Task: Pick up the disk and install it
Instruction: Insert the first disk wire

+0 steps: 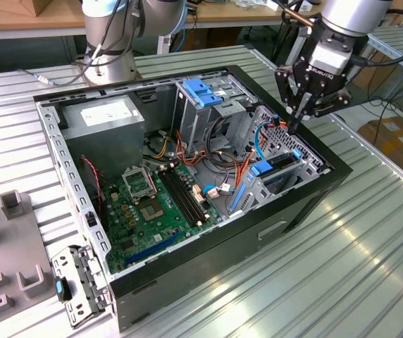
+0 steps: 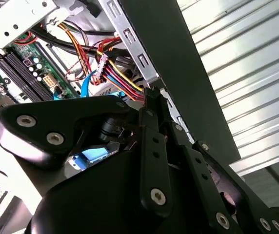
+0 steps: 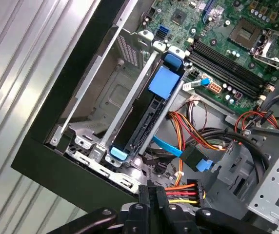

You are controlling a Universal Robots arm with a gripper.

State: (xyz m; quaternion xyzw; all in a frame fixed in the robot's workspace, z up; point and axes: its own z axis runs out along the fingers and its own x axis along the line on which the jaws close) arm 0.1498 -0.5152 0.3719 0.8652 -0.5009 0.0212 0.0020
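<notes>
Exterior view: claw [image 1: 301, 120], fingers pinched together and holding a power-cable connector, is hovering just above the computer case [image 1: 258, 232] corner. The disk [image 3: 147, 114] is sitting in its bay [image 3: 129, 87]; I'd be pressing its blue end [image 3: 118, 154] down squarely.

The case [image 1: 307, 204] lies on the table [image 1: 370, 267]. Inside, the motherboard [image 1: 152, 211] sits at 7 o'clock, the disk [image 1: 275, 165] at 3 o'clock in its bay.

Robotics lab: open computer case [image 1: 307, 197] on ribbed metal workbench [image 1: 370, 253].
</notes>
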